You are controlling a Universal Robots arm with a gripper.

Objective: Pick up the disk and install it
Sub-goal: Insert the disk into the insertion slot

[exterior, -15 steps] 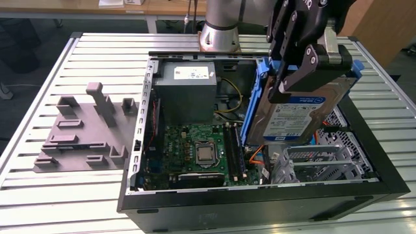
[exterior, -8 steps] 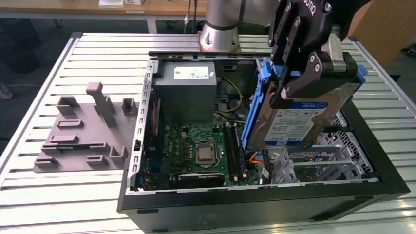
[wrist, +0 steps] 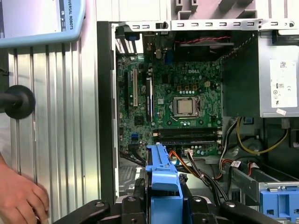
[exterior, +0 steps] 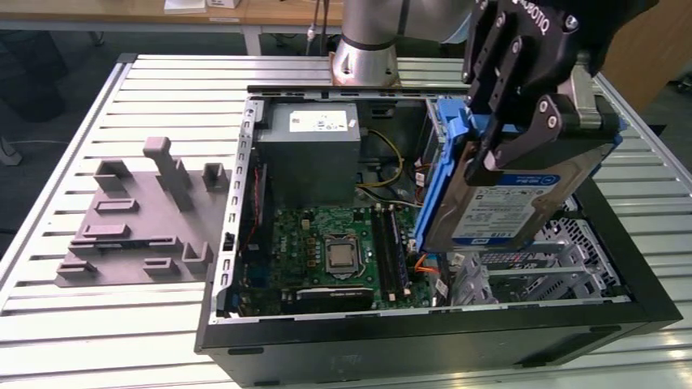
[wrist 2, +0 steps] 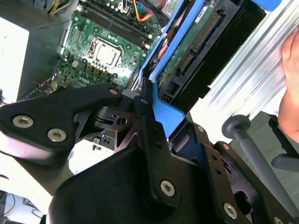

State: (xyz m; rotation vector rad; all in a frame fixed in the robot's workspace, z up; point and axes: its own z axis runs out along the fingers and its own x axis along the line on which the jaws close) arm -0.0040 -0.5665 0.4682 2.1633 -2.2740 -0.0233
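The disk (exterior: pixel 530 203) is shiny silver, with a blue and white label and a blue frame. The gripper (exterior: pixel 506 158) is black. The motherboard (exterior: pixel 324 243) is green with small black and silver bits. The power supply (exterior: pixel 308 154) is grey with a white sticker. The computer case (exterior: pixel 433 332) is black. The table (exterior: pixel 97 324) has silver stripes.

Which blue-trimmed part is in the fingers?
The disk, blue-framed and labelled, held on edge over the case; the latched cage sits inside it.
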